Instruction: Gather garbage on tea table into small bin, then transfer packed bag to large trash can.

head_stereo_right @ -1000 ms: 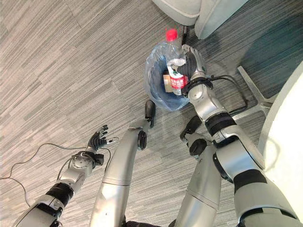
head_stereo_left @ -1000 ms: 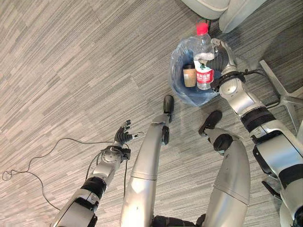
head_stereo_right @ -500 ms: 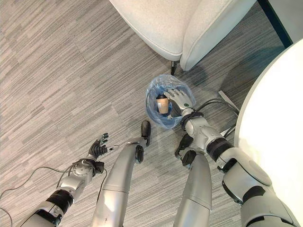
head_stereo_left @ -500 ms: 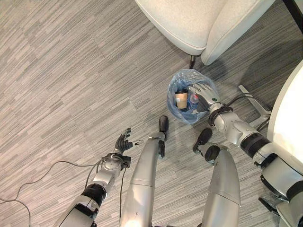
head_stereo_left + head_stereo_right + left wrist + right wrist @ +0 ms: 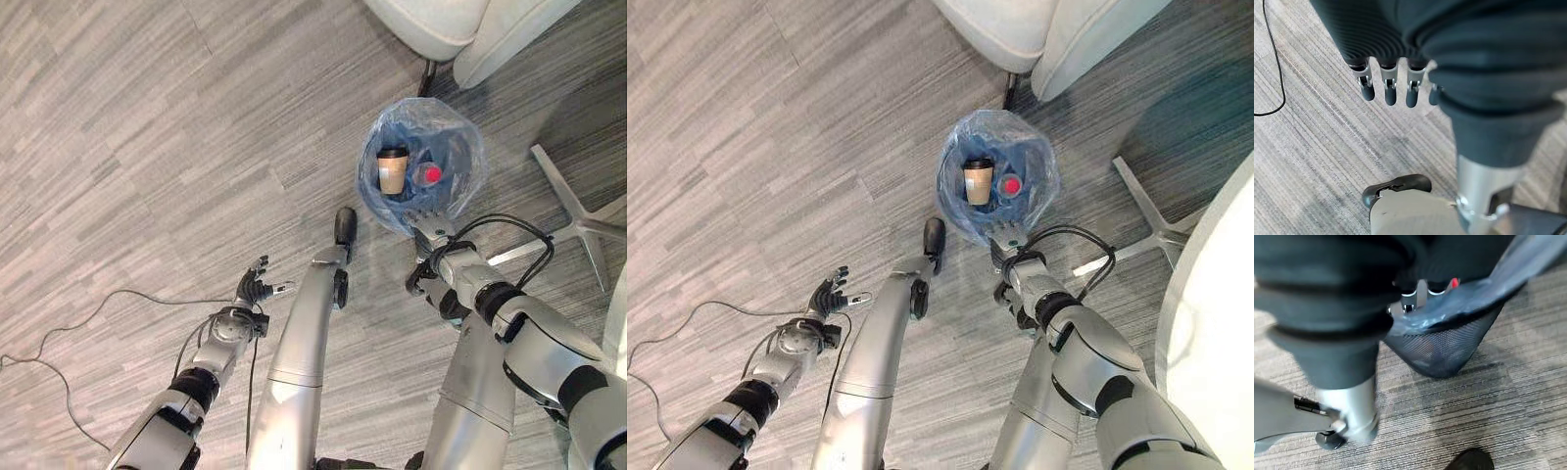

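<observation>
Right hand [image 5: 428, 219] at the bin [image 5: 1449, 350] rim, grip unclear; head views show cup [image 5: 392, 168] inside.

- The floor [image 5: 147, 117] was matt grey carpet with a fine streaked, woven-looking texture.
- The small bin [image 5: 1442, 350] had a dark mesh wall, finely perforated and matt.
- The bag [image 5: 460, 147] lining it was thin, translucent blue plastic, crinkled and glossy where light caught it.
- The cup [image 5: 392, 168] looked like brown paper with a black, smooth plastic lid.
- The bottle [image 5: 428, 174] showed a red, smooth plastic cap.
- The chair [image 5: 441, 24] was covered in pale, matt cloth.
- The star base [image 5: 578, 220] was smooth, light metal.
- The left hand [image 5: 1396, 78] had silver metallic fingers with dark tips, under a dark, ribbed, matt cover.
</observation>
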